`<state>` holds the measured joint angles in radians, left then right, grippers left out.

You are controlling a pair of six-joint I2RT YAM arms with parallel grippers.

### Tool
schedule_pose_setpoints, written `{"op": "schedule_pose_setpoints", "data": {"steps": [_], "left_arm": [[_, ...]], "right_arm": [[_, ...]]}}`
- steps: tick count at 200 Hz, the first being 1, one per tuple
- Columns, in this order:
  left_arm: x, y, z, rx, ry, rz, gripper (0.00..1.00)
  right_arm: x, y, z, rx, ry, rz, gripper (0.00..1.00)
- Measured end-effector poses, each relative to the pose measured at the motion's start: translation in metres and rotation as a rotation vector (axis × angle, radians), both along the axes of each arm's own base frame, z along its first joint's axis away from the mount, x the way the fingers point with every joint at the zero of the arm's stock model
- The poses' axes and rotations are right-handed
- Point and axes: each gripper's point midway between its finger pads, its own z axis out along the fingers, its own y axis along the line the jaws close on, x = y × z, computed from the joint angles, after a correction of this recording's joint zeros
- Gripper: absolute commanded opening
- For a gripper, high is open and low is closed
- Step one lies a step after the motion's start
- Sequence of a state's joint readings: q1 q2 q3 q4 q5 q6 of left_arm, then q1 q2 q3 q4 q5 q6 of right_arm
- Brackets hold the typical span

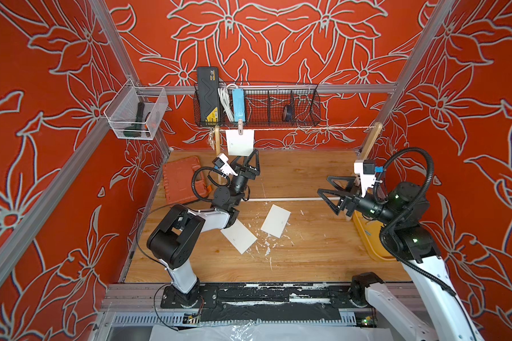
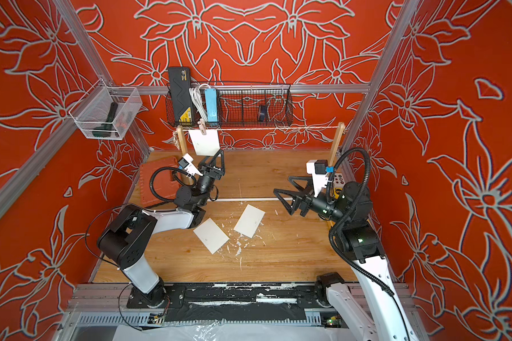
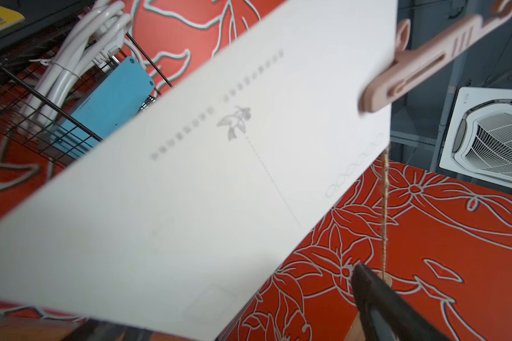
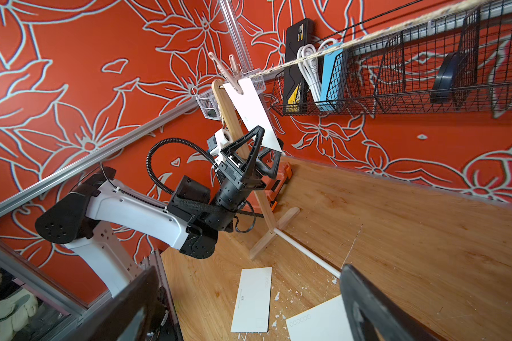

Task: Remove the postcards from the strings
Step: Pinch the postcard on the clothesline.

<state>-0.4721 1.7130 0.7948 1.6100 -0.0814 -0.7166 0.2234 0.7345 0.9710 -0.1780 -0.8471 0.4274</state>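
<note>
white postcard point(image 3: 189, 192) print unreadably blurred; left end effector point(image 1: 248, 158) and right end effector point(image 1: 323, 184) gape, empty.

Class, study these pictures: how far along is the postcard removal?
Done: two postcards lie on the table. In hand: the left gripper, open, sits at the lower edge of the third postcard, pegged to the string. Left: pulling it free. The right gripper hangs open.

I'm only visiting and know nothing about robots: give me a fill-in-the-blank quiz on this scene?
____ postcard hangs pegged on the string.
____ postcards lie flat on the wooden table.
The left tool is at the hanging postcard's lower edge with jaws ____.
Missing: One; Two; open.
</note>
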Motion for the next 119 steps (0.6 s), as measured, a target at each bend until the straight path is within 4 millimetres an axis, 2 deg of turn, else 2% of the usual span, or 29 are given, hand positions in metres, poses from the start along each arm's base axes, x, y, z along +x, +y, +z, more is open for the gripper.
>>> {"op": "schedule_pose_setpoints", "data": {"steps": [64,107,119], "left_arm": [[-0.009,-0.006,-0.007,0.038,0.007,-0.048,0.78],[-0.027,-0.001,0.001,0.049,-0.018,-0.058,0.70],[-0.032,0.001,0.004,0.051,-0.027,-0.058,0.70]], "right_arm": [[0.002,0.000,-0.004,0.000,0.003,0.000,0.96],[0.003,0.001,-0.005,0.004,0.003,-0.001,0.96],[0.003,0.001,-0.005,0.005,0.003,-0.001,0.96]]}}
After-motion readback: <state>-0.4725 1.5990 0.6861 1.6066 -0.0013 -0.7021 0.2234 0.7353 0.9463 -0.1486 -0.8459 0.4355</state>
